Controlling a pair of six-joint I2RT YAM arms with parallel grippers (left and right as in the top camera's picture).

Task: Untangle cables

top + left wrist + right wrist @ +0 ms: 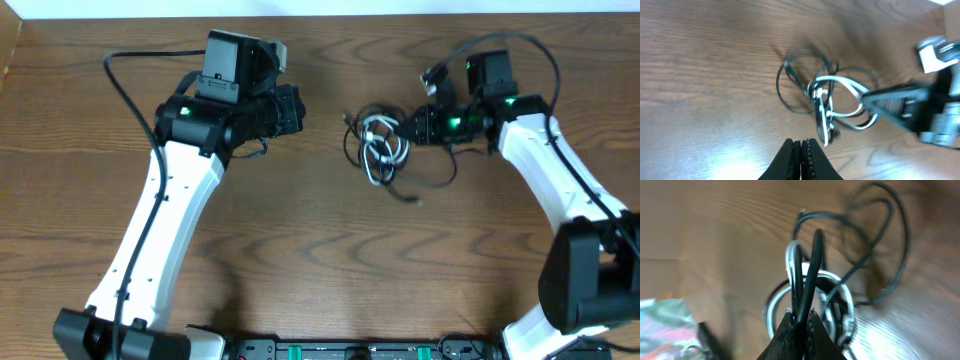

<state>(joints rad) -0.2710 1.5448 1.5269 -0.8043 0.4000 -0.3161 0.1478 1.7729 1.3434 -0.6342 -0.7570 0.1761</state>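
My right gripper (801,314) is clamped on a black cable (812,265), maybe the white cable (791,262) too; my left gripper (801,144), nine o'clock of the tangle (378,150), has its fingers pressed together.

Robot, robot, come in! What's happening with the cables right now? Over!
Left gripper shut, empty, short of the heap. Right gripper shut on a black cable. Cables tangled in one heap, white cable inside. Nothing in the way.
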